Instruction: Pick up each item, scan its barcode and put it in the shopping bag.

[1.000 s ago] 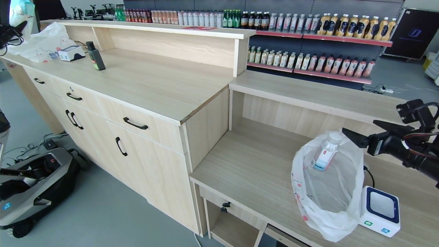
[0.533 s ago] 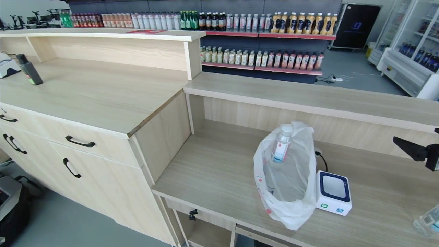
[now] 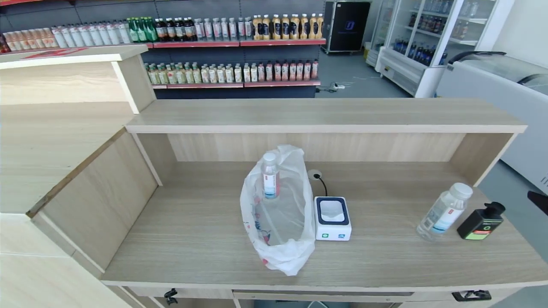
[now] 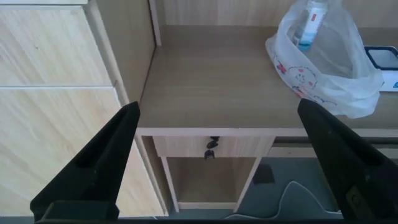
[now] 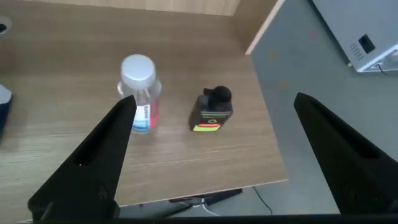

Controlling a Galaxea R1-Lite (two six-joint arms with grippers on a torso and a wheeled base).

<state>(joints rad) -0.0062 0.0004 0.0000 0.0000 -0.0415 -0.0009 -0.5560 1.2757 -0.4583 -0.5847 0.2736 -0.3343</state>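
Observation:
A white plastic shopping bag point(image 3: 279, 239) stands open on the lower counter, with a clear bottle point(image 3: 270, 176) upright inside it. The white scanner point(image 3: 332, 217) sits touching the bag's right side. Farther right stand a second clear bottle point(image 3: 445, 210) and a black pump bottle point(image 3: 479, 223). My right gripper point(image 5: 214, 102) hangs open above those two, the clear bottle point(image 5: 142, 93) and the pump bottle point(image 5: 212, 112) between its fingers in its own view; one of its fingertips point(image 3: 538, 201) shows at the head view's right edge. My left gripper point(image 4: 217, 109) is open and holds nothing, in front of the counter's left end, facing the bag point(image 4: 323, 62).
A raised ledge point(image 3: 325, 115) runs along the back of the counter, and a taller counter point(image 3: 51, 141) stands on the left. The counter's right end point(image 5: 261, 124) drops to the floor just past the pump bottle. Shelves of drinks point(image 3: 231, 72) and fridges lie behind.
The head camera has swung right, bringing the second bottle and the pump bottle into view. My right gripper has moved away from the bag's rim to the right. The bottle in the bag has stayed put.

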